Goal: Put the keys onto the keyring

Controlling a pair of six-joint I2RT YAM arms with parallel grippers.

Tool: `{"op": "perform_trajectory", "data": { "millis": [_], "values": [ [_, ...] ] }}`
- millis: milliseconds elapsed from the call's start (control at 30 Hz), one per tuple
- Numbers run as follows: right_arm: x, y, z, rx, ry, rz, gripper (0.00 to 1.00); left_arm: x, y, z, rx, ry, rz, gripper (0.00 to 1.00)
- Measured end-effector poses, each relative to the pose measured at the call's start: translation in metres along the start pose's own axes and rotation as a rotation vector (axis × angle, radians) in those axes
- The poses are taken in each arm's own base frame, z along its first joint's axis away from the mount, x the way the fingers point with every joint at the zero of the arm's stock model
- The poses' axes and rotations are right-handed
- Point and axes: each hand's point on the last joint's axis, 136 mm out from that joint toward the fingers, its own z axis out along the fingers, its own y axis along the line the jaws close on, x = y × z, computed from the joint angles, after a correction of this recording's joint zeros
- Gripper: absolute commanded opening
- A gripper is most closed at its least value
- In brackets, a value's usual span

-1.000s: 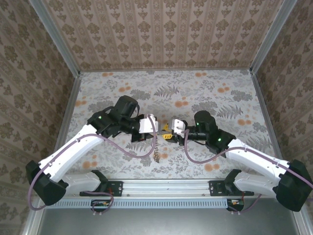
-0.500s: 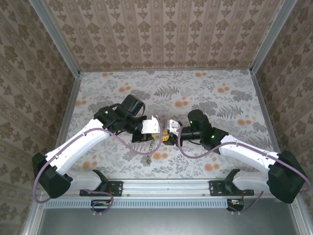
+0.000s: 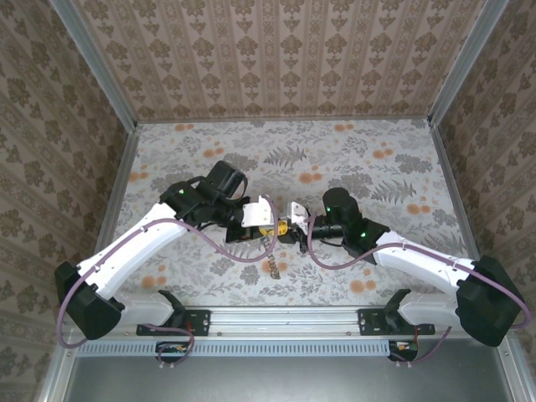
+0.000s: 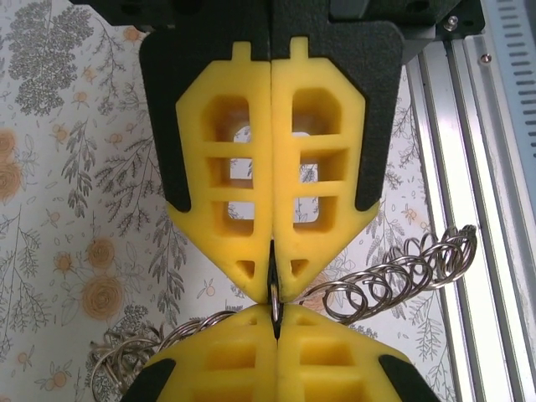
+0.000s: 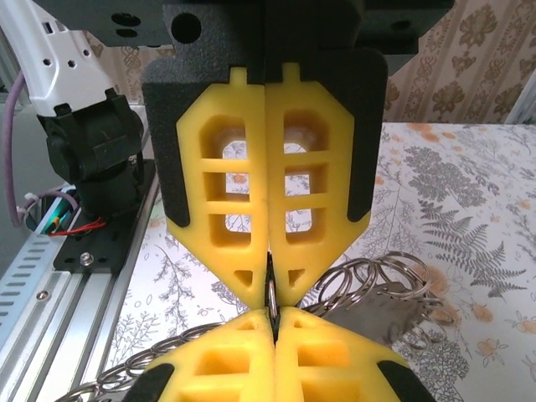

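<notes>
The keyring (image 3: 273,264) is a chain of silver wire rings that hangs down onto the flowered table. My left gripper (image 3: 270,224) and right gripper (image 3: 286,228) meet tip to tip above it. In the left wrist view the left gripper (image 4: 273,289) is shut, with one ring pinched at its tips. Chain loops (image 4: 402,276) trail off to the right. The right gripper (image 5: 270,293) is likewise shut on that ring, facing the left fingers (image 5: 209,360). A flat grey metal blade (image 5: 381,316), seemingly one of the keys, lies among the rings (image 5: 368,280).
An aluminium rail (image 3: 293,318) runs along the near edge, close under the grippers (image 4: 469,167). The left arm's black base (image 5: 92,159) stands on it. Patterned walls (image 3: 285,59) enclose the table on three sides.
The right gripper moved slightly inward until the fingertips met. The right gripper has shut on the ring. The hanging chain has swung slightly right and lower.
</notes>
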Motion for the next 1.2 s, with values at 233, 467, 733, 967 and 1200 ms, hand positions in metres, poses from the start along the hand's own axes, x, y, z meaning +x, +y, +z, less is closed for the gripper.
{"op": "perform_trajectory", "data": {
  "millis": [233, 467, 733, 967, 1200],
  "values": [
    [0.015, -0.004, -0.004, 0.08, -0.076, 0.077, 0.0, -0.007, 0.004, -0.009, -0.055, -0.09, -0.021, 0.29],
    [-0.011, -0.009, -0.011, 0.118, -0.215, 0.071, 0.0, -0.007, 0.012, -0.012, -0.081, -0.123, -0.068, 0.35],
    [-0.032, -0.011, -0.016, 0.126, -0.316, 0.053, 0.0, -0.021, 0.015, -0.016, -0.07, -0.198, -0.078, 0.18],
    [-0.031, -0.013, -0.014, 0.126, -0.329, 0.051, 0.0, -0.022, 0.012, -0.019, -0.051, -0.218, -0.091, 0.0],
    [-0.025, -0.006, -0.011, 0.109, -0.173, -0.033, 0.27, -0.011, 0.005, -0.021, -0.04, -0.124, -0.067, 0.0]
  ]
}}
